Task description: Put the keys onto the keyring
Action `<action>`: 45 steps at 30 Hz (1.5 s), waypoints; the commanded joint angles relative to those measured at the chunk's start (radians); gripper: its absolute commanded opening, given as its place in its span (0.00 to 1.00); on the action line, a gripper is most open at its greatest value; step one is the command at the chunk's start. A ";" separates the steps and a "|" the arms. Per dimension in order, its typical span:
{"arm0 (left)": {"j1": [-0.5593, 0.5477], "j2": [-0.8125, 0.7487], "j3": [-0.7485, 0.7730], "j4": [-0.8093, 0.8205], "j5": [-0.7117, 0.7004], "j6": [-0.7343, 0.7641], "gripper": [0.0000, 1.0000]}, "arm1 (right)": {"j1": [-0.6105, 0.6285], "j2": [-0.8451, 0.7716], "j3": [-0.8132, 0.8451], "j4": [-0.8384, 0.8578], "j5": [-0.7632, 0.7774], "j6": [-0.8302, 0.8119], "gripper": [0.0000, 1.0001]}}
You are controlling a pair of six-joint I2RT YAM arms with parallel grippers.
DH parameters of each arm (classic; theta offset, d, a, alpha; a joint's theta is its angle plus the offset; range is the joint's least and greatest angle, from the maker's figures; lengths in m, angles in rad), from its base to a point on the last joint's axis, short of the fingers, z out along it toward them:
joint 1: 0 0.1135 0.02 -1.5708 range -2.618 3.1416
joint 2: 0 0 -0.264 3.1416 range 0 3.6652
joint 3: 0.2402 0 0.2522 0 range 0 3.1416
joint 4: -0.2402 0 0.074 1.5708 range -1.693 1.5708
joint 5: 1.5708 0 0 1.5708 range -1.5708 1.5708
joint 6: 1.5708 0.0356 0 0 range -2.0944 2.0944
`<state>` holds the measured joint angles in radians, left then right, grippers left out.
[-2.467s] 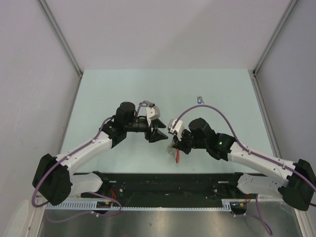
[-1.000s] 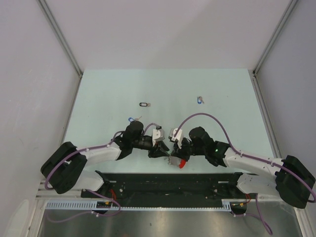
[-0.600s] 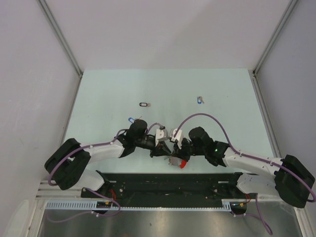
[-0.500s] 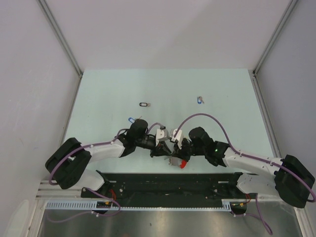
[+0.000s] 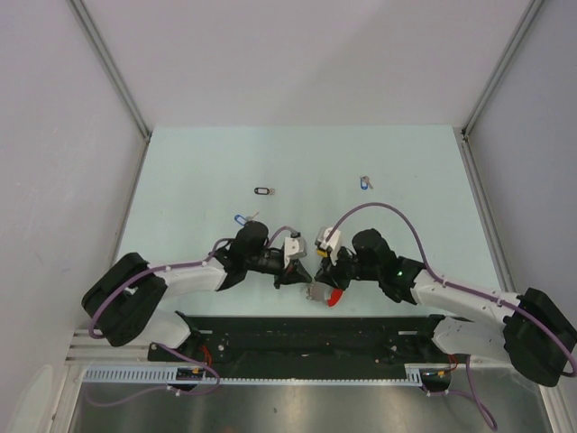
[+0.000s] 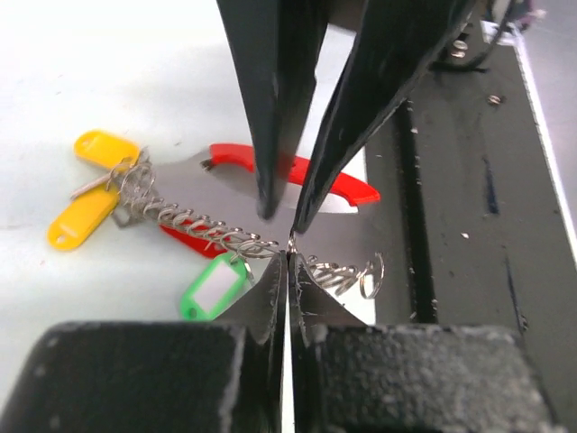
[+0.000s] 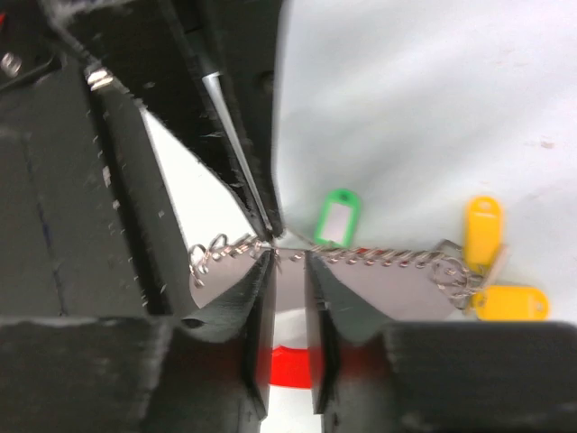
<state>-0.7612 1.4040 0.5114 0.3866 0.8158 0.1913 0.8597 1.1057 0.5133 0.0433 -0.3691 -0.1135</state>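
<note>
Left claw (image 6: 288, 260) has just pinched the red-banded silver wire keyring (image 6: 203, 225); right claw (image 7: 289, 262) now slightly spread; we judge a handover.

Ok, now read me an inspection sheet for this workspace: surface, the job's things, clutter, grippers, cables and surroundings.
Surface: pale green table, flat.
Job's things: keyring, with a red band and yellow and green tags, lies near the front edge between the two grippers. The black-tagged key, left blue-tagged key and right blue-tagged key lie loose farther back, not on it.
Clutter: nothing seen.
Grippers: left gripper shut on the keyring's chain; right gripper slightly open at the same spot.
Cables: purple cables run along both arms, apart from the loose keys.
Surroundings: pale walls; black rail along the near edge.
</note>
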 commanded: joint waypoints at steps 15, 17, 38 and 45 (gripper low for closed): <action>0.074 0.010 -0.037 0.310 -0.075 -0.164 0.00 | -0.192 0.002 -0.234 0.605 -0.123 0.273 0.29; 0.076 0.015 -0.042 0.337 -0.073 -0.179 0.00 | -0.198 0.029 -0.248 0.659 -0.125 0.305 0.28; 0.079 0.039 -0.045 0.393 -0.049 -0.239 0.00 | -0.231 0.240 -0.300 0.998 -0.194 0.423 0.26; 0.077 0.038 -0.051 0.406 -0.044 -0.254 0.00 | -0.229 0.284 -0.294 1.049 -0.197 0.423 0.15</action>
<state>-0.6884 1.4479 0.4644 0.7242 0.7414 -0.0391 0.6277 1.3750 0.2173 0.9981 -0.5541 0.3141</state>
